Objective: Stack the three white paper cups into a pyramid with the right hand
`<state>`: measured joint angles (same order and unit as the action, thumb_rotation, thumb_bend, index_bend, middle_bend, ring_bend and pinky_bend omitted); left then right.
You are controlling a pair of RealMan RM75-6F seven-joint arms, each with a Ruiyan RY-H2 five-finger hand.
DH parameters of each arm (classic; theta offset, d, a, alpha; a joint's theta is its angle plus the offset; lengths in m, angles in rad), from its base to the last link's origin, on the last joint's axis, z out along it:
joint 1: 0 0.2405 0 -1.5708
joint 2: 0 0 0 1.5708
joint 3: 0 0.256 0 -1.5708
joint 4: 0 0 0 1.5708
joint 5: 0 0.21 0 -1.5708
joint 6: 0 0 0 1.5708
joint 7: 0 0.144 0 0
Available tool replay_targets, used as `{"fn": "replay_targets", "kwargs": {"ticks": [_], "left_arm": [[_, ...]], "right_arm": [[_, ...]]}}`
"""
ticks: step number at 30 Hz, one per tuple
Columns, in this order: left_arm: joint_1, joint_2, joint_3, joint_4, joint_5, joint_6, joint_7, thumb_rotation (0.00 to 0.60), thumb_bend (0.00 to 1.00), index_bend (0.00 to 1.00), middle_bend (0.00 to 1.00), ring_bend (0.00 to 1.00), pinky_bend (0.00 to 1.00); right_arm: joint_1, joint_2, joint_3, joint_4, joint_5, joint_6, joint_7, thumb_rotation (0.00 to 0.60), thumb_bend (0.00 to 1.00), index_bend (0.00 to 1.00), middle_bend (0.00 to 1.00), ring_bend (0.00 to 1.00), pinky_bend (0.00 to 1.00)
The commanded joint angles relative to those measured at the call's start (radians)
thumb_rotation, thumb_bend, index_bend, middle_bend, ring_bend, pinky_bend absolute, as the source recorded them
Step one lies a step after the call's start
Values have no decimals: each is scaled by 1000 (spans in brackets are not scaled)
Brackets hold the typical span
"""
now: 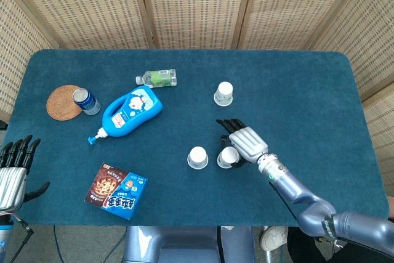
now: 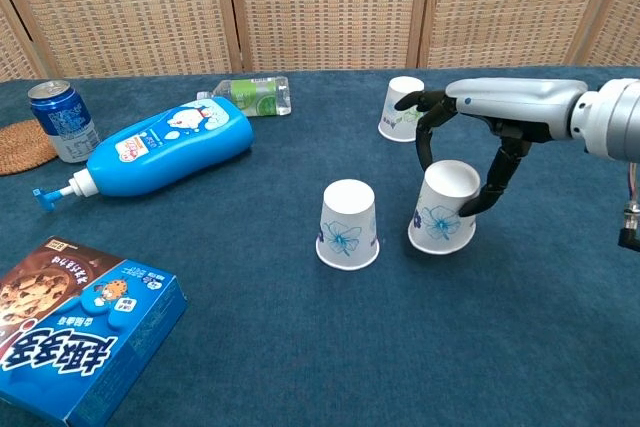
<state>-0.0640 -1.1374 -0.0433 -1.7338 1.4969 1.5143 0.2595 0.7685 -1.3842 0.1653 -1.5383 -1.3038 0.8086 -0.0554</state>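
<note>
Three white paper cups with blue flower prints stand upside down on the blue table. My right hand (image 1: 244,141) (image 2: 487,122) holds one cup (image 1: 228,157) (image 2: 443,206) between thumb and fingers, just right of the middle cup (image 1: 197,157) (image 2: 349,224); whether its rim touches the cloth I cannot tell. The third cup (image 1: 223,93) (image 2: 404,107) stands farther back. My left hand (image 1: 13,173) hangs open off the table's front left edge, holding nothing.
A blue lotion bottle (image 1: 131,111) (image 2: 165,153) lies at left, with a green-labelled water bottle (image 1: 157,77) behind it. A soda can (image 1: 85,100) (image 2: 62,120) stands by a woven coaster (image 1: 62,101). A cookie box (image 1: 116,191) (image 2: 64,341) lies front left.
</note>
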Motion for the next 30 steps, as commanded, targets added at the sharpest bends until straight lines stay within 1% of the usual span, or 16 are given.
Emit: {"fn": "replay_targets", "kwargs": {"ticks": [1,11,13,19,30], "left_arm": [[-2,-1,-2,4,-7,-5,-2,600,212,0,0,0,21],[4,5,-3,-1,3,16,-13,600,213,0,0,0,21],[3,6,-1,-1,2,12,-13,600,213,0,0,0,21],[4,13,-3,-5,-5,12,-22,600,213,0,0,0,21],[3,19,0,-9,-7,6,-26,600,213,0,0,0,21]], "right_arm": [[4,-15,3,10,13,8,-15,600,137,611,64,0,88],[15,-62,-4,40,27,6,-19,600,137,611,65,0,87],[20,-75,6,44,34,9,-14,600,137,611,67,0,88],[28,-94,17,56,60,23,-41,600,137,611,69,0,89],[34,-121,13,69,81,32,-73,600,137,611,69,0,89]]}}
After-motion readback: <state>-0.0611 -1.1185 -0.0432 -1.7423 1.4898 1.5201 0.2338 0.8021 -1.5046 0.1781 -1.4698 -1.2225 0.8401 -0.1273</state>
